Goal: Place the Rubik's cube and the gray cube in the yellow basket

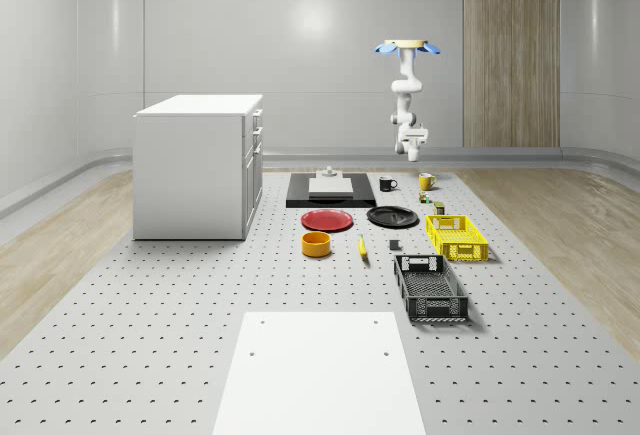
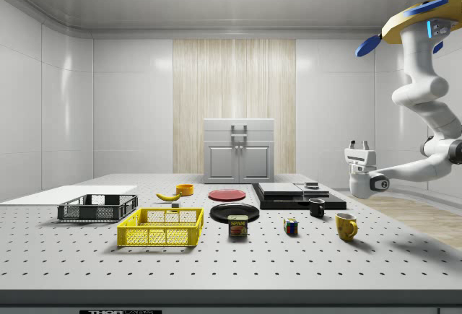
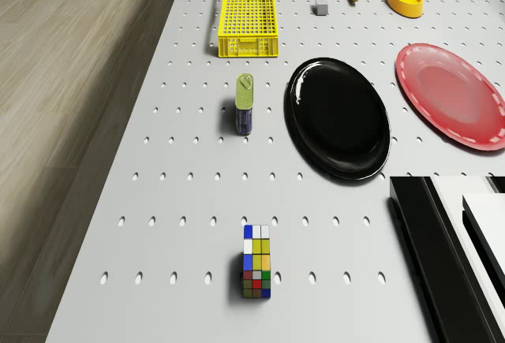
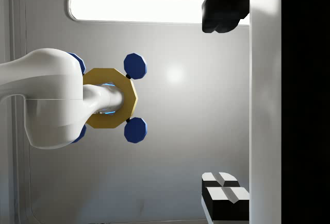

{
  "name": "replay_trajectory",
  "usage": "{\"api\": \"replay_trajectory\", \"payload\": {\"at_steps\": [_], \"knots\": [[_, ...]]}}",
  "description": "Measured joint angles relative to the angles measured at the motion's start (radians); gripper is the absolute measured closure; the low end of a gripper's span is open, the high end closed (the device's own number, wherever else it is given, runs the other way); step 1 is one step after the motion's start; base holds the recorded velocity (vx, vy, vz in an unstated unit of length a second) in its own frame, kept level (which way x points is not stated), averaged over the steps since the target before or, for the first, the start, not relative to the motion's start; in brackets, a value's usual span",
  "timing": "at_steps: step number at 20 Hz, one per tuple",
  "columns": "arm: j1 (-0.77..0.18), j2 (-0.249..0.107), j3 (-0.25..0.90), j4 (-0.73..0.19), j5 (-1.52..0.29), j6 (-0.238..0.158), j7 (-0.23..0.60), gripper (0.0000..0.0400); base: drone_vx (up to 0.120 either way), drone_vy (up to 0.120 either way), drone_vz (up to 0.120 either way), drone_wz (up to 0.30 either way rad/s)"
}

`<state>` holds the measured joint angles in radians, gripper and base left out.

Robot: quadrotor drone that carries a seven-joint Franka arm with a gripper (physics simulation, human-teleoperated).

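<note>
The Rubik's cube (image 1: 425, 196) (image 2: 291, 227) (image 3: 256, 272) stands on the perforated table near its edge. The small gray cube (image 1: 394, 245) (image 3: 319, 5) sits beside the banana, a short way from the yellow basket (image 1: 462, 252) (image 2: 155, 237) (image 3: 250, 46), which holds nothing. The drone (image 1: 407, 47) (image 2: 426, 18) hovers high over the table end near the mugs and the Rubik's cube. Its arm hangs folded, and the gripper (image 1: 411, 135) (image 2: 359, 144) (image 4: 224, 103) points upward at the drone, well above the table, open and holding nothing.
A spam can (image 3: 245, 104), black plate (image 3: 338, 118) and red plate (image 3: 451, 95) lie between cube and basket. A black crate (image 1: 430, 288), orange bowl (image 1: 316, 244), banana (image 1: 362, 247), two mugs (image 2: 346, 225), a black tray (image 1: 330, 195) and a white cabinet (image 1: 198, 165) also stand here.
</note>
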<state>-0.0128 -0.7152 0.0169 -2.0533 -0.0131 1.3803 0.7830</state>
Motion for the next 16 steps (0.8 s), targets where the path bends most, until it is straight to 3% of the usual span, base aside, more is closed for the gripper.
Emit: {"api": "replay_trajectory", "payload": {"at_steps": [12, 16], "knots": [[-0.024, -0.008, 0.078, -0.012, -0.110, 0.010, 0.014, 0.0000, 0.120, 0.000, 0.000, 0.000], [-0.051, -0.014, 0.163, -0.031, -0.230, 0.016, 0.031, 0.0000, 0.120, 0.000, -0.120, 0.000]]}}
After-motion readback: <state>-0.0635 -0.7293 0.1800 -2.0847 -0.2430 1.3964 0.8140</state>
